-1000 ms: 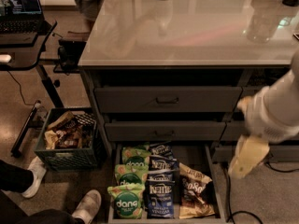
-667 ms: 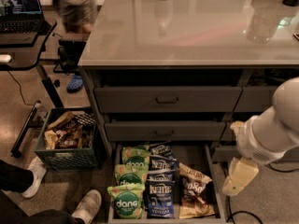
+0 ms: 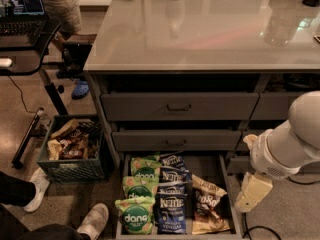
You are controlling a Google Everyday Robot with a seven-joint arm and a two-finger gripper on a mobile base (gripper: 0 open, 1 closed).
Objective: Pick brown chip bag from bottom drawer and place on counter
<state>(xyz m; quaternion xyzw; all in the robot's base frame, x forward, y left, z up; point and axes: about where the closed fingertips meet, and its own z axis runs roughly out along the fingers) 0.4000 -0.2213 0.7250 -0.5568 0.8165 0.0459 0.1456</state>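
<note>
- The brown chip bag (image 3: 207, 206), a crinkly packet with a dark middle, tan-gold edges and white script, lies flat in the right-hand column of the open bottom drawer (image 3: 200, 165). This is the lowest, shallow drawer of the dark grey cabinet.
- Just beside the bag, toward the picture's left, are the blue Kettle bags (image 3: 170, 196), and beyond them the green Dang bags (image 3: 137, 204).
- The gripper (image 3: 251, 193), a cream-coloured block at the end of the white arm, hangs outside the drawer's right wall, near the bag but not touching it. Whether it is open or closed cannot be told.
- The move turns on one relation. The bag sits toward the picture's left of the gripper and lower, across the drawer wall, with its long axis running front to back along the drawer.
- Compared with a second ago, the gripper is lower and a little nearer the drawer, while the bags lie as they did.
- The glossy pale grey counter (image 3: 210, 29) above is where the bag goes; that step is not yet begun.
</note>
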